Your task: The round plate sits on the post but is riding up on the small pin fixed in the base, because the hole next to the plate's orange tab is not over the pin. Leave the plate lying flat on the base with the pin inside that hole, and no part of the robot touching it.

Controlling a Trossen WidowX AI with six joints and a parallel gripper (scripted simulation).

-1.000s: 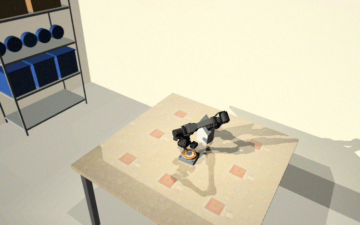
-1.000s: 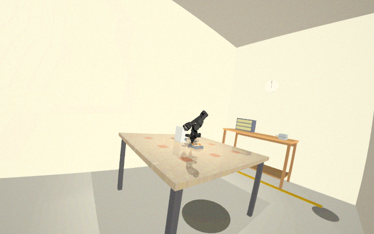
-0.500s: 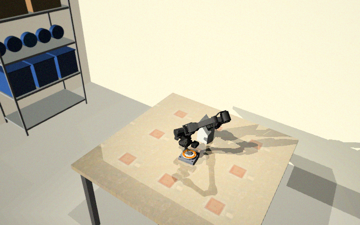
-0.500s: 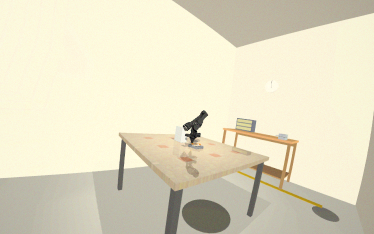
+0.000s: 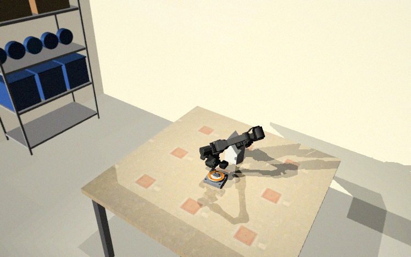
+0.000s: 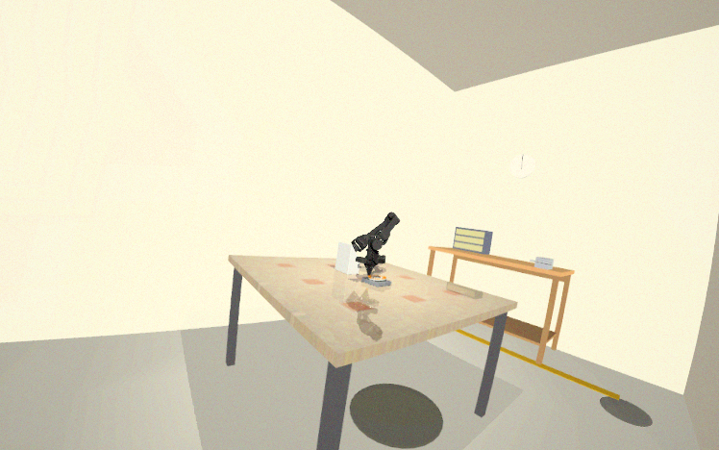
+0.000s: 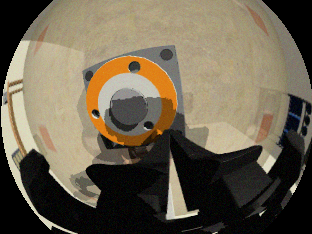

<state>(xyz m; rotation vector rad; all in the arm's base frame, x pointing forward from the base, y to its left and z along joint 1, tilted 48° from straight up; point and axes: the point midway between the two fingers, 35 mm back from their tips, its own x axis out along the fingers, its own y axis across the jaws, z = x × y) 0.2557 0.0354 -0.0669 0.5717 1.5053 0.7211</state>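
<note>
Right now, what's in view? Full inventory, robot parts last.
Round orange plate: 1, orange ring with small dark holes, on the base.
Square grey base: 1, grey, mid-table under the plate.
Grey centre post: 1, through the plate's middle.
Light wooden table: 1, beige with reddish square patches.
White block: 1, on the table behind the arm.
Metal shelf rack: 1, dark frame, far corner, holding blue bins and blue discs.
Orange side table: 1, by the wall.
Black arm: 1, bent over the base.
Tool: 1, black, shut, empty, at the plate's near edge.
</note>
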